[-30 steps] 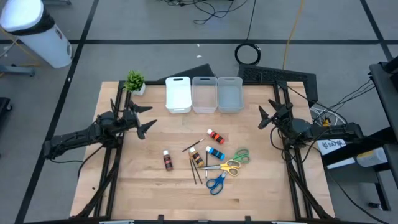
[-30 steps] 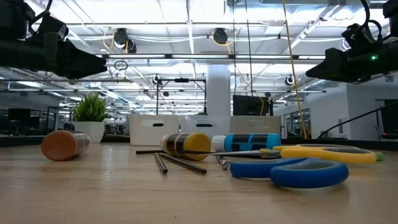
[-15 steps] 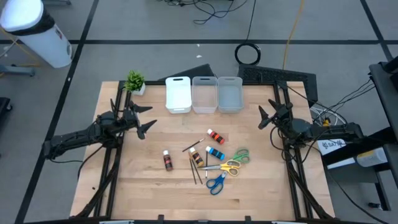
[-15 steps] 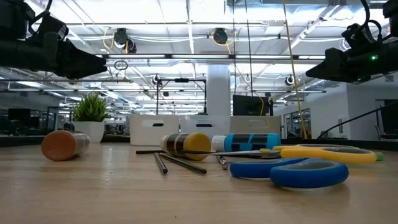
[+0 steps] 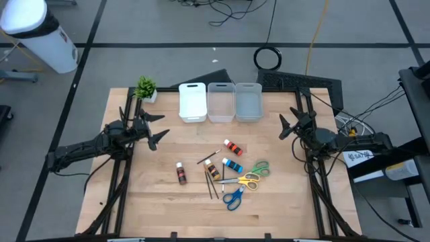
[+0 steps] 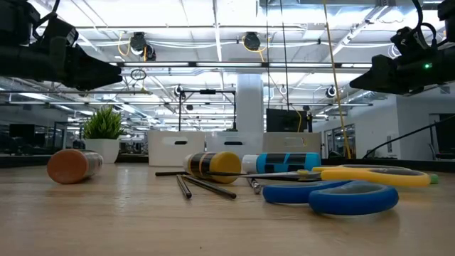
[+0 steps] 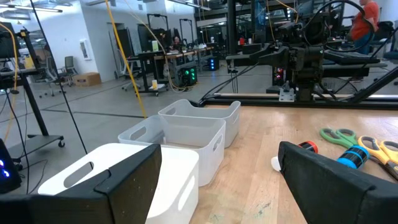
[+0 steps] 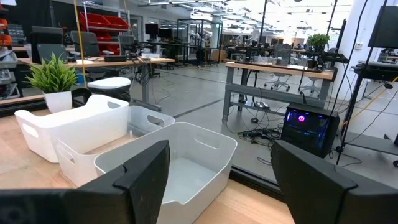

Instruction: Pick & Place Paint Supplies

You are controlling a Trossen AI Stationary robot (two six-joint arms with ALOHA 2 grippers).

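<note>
Wooden table [image 5: 154,202] w/ two dark arms poised above it, nothing in either grip. Left gripper [image 5: 157,128] hangs over the table's left side, fingers spread wide & empty; right gripper [image 5: 287,126] hovers over the right side, jaws likewise apart & empty. Between the two grippers, toward the table's far edge, three whitish bins [image 5: 220,102] stand in a row, touching side by side; the left wrist view has them just ahead of the left gripper's fingers [image 7: 127,180], the right wrist view just ahead of the right one's. A small potted plant [image 5: 146,89] sits at the far corner, near the left gripper. The paint supplies lie loose on the wood, between the grippers & nearer the front edge than both: green scissors [image 5: 260,168], yellow scissors [image 5: 245,179] & blue scissors [image 5: 233,197] clustered closer to the right gripper; red paint bottle [image 5: 232,146] & blue paint bottle [image 5: 232,165] just beside them; thin dark brushes [image 5: 210,176] alongside; a brown paint bottle [image 5: 181,173] apart, closest to the left gripper.
</note>
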